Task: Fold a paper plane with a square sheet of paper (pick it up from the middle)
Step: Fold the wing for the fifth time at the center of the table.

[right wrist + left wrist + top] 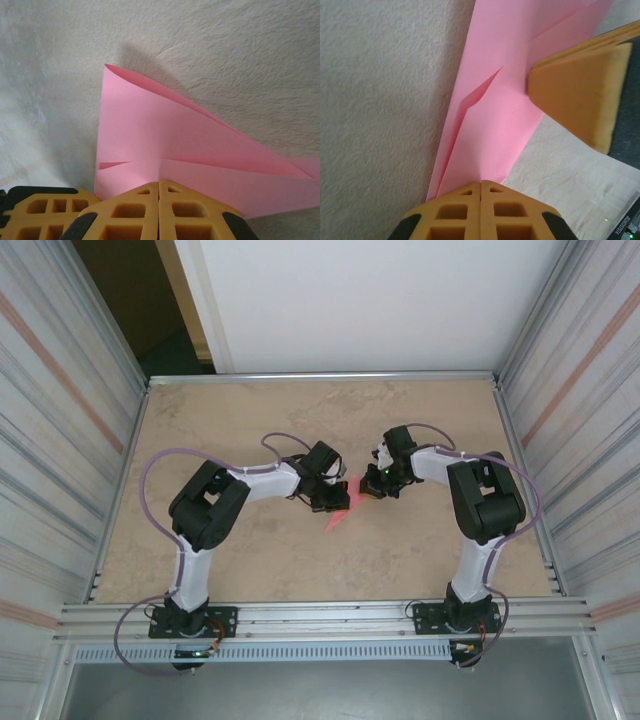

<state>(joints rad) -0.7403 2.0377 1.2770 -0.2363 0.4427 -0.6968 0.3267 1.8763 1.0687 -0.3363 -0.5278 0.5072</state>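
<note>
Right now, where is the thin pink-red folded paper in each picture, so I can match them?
Top external: the thin pink-red folded paper sits just below the picture's centre.
Left wrist: a tall strip running up the middle.
Right wrist: fanned across the lower middle.
Shared landmark: the right gripper pinching it, an orange wedge at right in the left wrist view, bottom centre in its own.
</note>
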